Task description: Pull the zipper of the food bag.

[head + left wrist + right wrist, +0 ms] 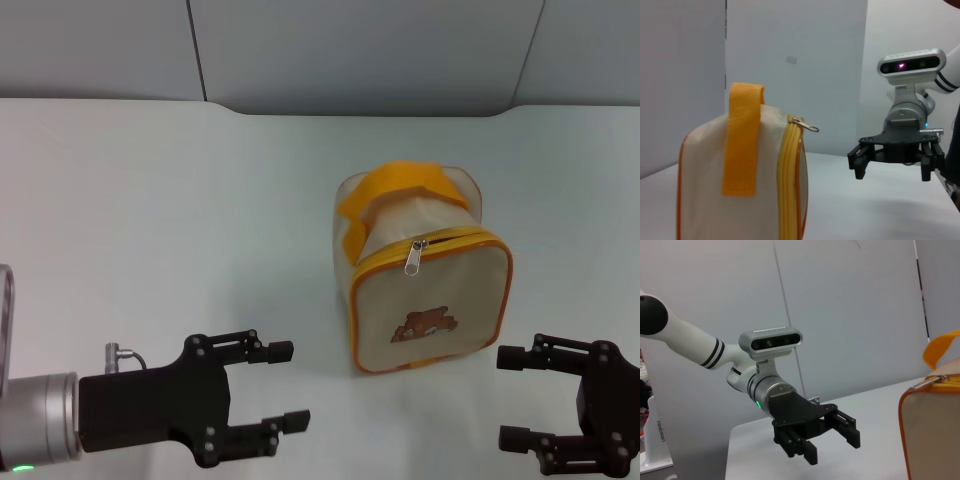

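Observation:
The beige food bag with orange piping stands upright on the white table, right of centre, its bear patch facing me. Its orange strap handle lies over the top. The silver zipper pull hangs at the top middle of the front face. It also shows in the left wrist view and the right wrist view. My left gripper is open and empty, low at the near left of the bag. My right gripper is open and empty at the near right. Neither touches the bag.
The white table extends to the left of and behind the bag. Grey wall panels stand along the far edge. The left wrist view shows the right gripper beyond the bag; the right wrist view shows the left gripper.

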Available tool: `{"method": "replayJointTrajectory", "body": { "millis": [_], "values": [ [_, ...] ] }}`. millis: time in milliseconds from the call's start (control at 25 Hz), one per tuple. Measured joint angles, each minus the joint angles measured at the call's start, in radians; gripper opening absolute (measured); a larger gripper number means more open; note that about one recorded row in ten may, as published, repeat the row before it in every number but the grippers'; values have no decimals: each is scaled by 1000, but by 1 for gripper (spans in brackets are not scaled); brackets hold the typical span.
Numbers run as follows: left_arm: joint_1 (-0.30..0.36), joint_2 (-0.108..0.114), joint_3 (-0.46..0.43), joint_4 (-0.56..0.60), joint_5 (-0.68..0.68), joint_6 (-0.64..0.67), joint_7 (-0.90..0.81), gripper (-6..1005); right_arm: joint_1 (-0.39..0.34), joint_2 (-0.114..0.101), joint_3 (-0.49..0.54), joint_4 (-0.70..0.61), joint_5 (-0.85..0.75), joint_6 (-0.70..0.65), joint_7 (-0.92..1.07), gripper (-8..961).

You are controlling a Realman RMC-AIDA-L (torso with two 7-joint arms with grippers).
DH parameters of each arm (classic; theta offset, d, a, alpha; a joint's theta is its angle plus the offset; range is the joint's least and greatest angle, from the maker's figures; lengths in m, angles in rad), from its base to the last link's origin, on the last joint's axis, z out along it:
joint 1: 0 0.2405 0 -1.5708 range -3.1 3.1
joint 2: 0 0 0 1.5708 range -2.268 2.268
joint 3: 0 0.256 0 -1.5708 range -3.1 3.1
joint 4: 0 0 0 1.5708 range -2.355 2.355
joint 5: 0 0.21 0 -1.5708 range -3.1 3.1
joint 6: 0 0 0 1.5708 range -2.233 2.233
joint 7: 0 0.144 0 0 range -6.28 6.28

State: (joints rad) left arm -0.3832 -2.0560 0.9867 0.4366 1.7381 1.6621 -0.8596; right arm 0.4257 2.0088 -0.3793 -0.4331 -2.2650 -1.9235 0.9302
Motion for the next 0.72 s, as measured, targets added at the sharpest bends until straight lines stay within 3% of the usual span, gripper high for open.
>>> {"method": "replayJointTrajectory", "body": {
  "millis": [160, 720],
  "values": [
    [0, -6, 0, 0, 1, 1, 9, 707, 3, 1, 0, -1, 3, 0, -1, 795],
    [10, -15, 1, -8, -3, 2, 86, 819, 1, 8, 9, -12, 4, 5, -23, 795]
  ]
}}
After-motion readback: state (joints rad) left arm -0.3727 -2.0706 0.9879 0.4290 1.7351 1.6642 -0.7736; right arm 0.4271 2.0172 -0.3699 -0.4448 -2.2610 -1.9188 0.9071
